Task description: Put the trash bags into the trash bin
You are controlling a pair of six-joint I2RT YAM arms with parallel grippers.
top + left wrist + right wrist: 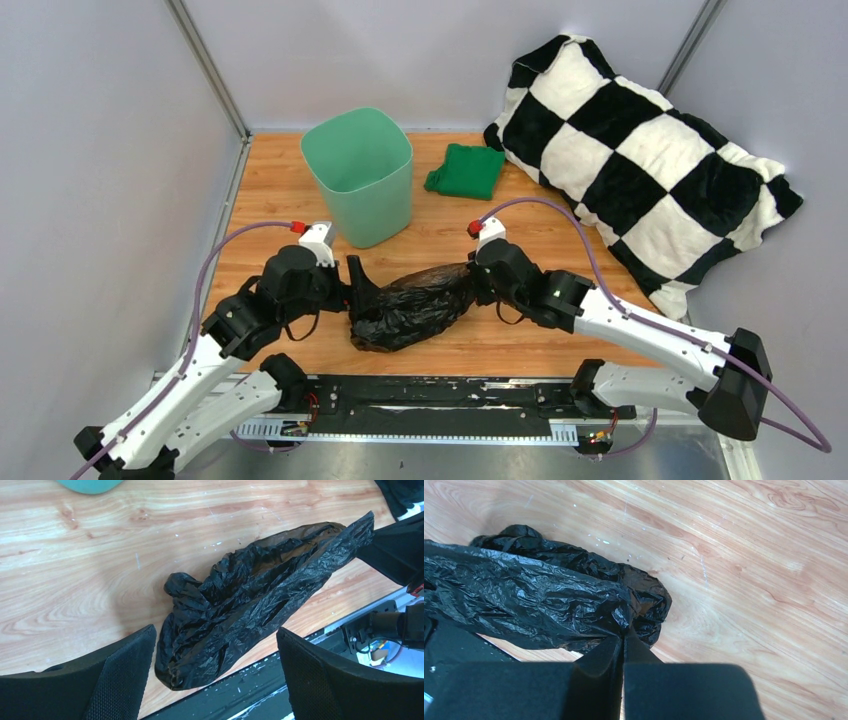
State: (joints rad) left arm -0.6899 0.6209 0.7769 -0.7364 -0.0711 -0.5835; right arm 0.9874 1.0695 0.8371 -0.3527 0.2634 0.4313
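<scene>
My right gripper [625, 634] pinches the bag [415, 305], my left gripper [214, 632] is open, and the bag is not in the bin [358, 175] yet.

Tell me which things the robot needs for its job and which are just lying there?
For the job: bag, bin.
Just lying about: cloth, pillow.
</scene>
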